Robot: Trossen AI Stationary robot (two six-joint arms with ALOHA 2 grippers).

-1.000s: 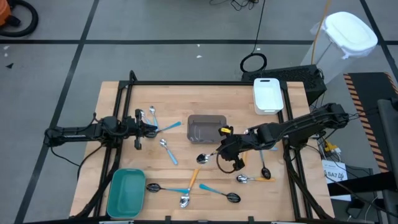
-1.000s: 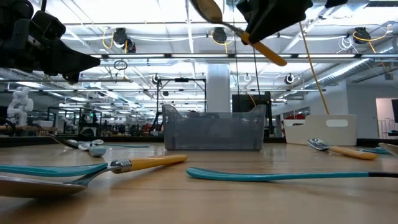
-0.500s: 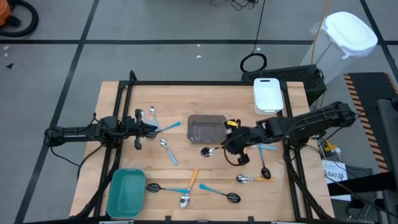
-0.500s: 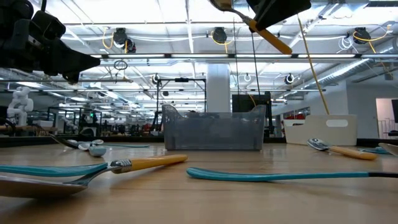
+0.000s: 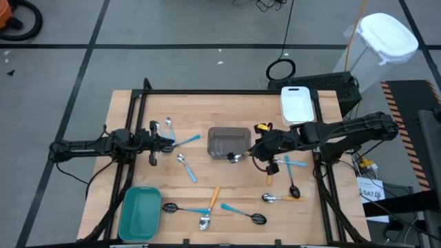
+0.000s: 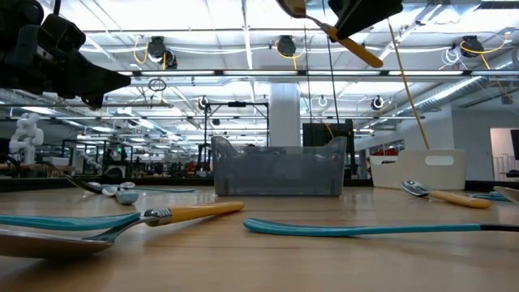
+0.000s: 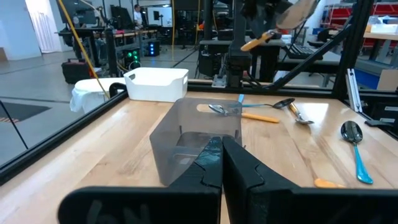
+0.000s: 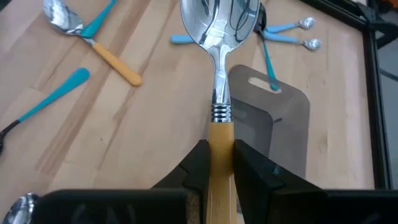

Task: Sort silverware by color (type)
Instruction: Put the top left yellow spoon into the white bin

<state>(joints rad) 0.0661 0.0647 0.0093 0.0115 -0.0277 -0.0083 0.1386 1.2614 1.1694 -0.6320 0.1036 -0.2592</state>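
Right wrist view: right gripper [image 8: 217,155] clamped on orange-handled spoon [image 8: 217,37], bowl forward toward grey bin [image 8: 283,124].

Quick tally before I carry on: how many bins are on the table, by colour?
grey bin: 1
white bin: 1
teal bin: 1
Total: 3

Overhead, table-level and two wrist cameras all share the grey bin [image 5: 229,142].
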